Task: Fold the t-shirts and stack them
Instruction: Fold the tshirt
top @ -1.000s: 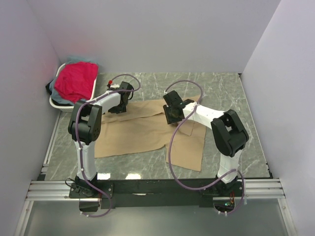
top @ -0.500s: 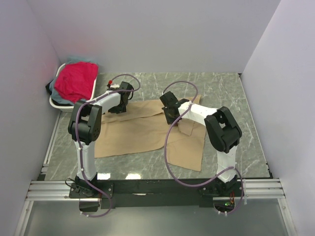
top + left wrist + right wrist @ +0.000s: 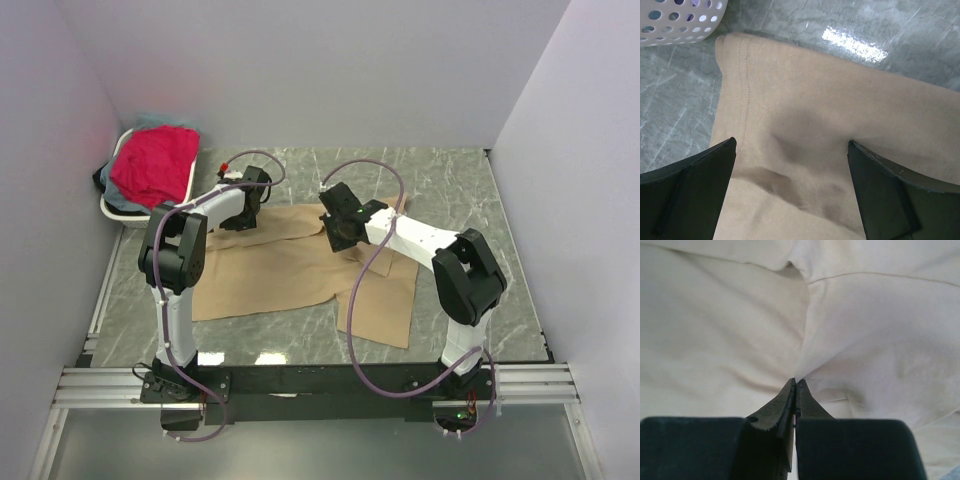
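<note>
While tan shirt (image 3: 270,272) lies flat, basket (image 3: 115,214) holds red-pink shirt (image 3: 155,165).

You have bare table (image 3: 465,195) to pass over along the far edge and down the right edge, plus a narrow strip at the near edge. The tan t-shirt (image 3: 270,275) covers the middle. The white basket (image 3: 112,212), heaped with a red-pink shirt (image 3: 155,160), blocks the far left corner against the left wall (image 3: 50,220). The left arm (image 3: 175,250) and right arm (image 3: 445,255) both reach over the cloth, and a purple cable (image 3: 350,310) loops above it.
</note>
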